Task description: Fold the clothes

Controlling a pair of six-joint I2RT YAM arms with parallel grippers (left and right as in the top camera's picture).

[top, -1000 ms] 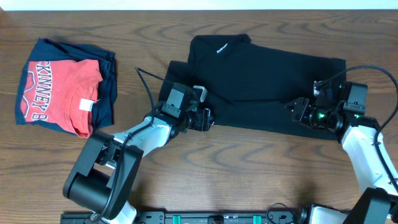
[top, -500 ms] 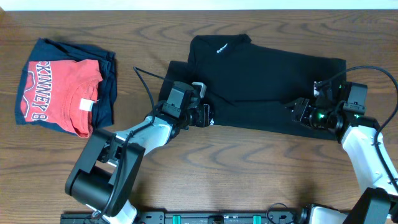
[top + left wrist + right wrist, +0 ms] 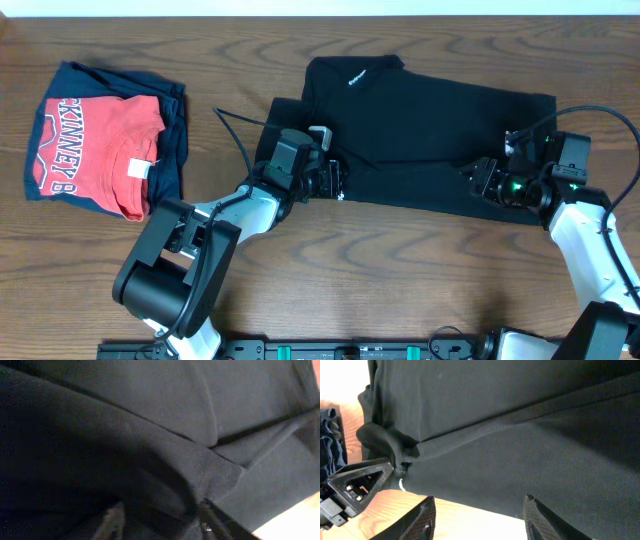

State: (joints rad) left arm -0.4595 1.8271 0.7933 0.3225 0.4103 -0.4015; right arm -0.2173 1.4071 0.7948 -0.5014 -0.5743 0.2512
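The black shirt lies spread on the table at the back centre and right, with white lettering at the neck. My left gripper is at its near left edge. In the left wrist view the fingers stand apart with a raised fold of black fabric between them. My right gripper is open over the near right hem. Its fingers straddle the hem edge of the shirt and bare wood. A small white mark shows near the hem.
A red T-shirt with white letters lies on a folded navy garment at the far left. Black cables run from both arms across the table. My left arm's gripper housing shows in the right wrist view.
My left gripper has moved a little up onto the shirt's near left edge. The right arm has not moved.
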